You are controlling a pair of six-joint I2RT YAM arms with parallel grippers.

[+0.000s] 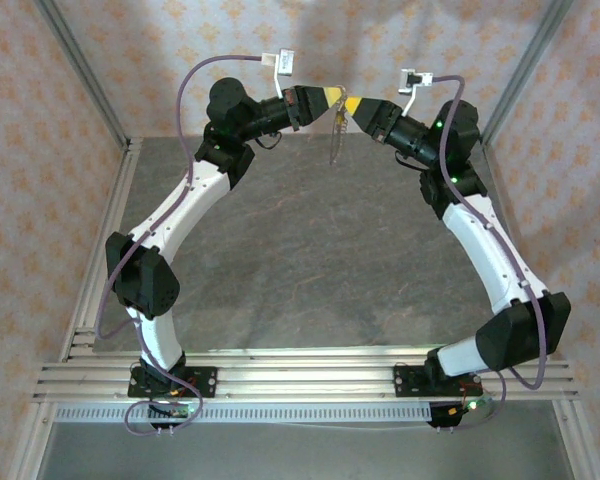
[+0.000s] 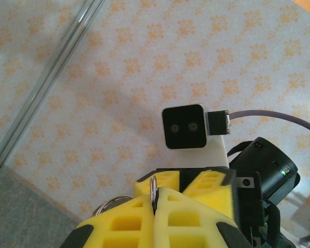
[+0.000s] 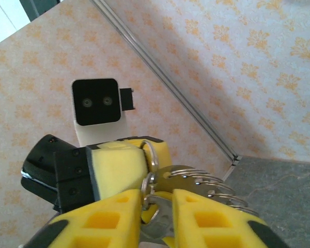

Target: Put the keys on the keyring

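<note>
**Top view.** Both arms are raised and meet high over the far part of the counter (image 1: 320, 250). The left gripper (image 1: 330, 97) and right gripper (image 1: 354, 104) are tip to tip. The keyring (image 1: 335, 138) dangles from between them, well clear of the counter. It is too small here to tell ring from key.

**Left wrist.** The left gripper (image 2: 155, 201) is fully closed, pinching one thin loop of the keyring (image 2: 153, 185) edge-on. More loops peek out at its left side. The right gripper sits just beyond it.

**Right wrist.** The right gripper (image 3: 157, 206) has its jaws narrowly apart, with metal pieces of the keyring (image 3: 201, 181) between them. I cannot tell whether it clamps them or only brackets them. I cannot pick out a key with certainty.

**Judgement.** The threading step appears to be in hand: the left steadies the ring while the right works at the coil. Next, the right likely needs a firm hold on a single piece. It then needs fine alignment with the ring's split, without tugging the loop out of the left's pinch.
</note>
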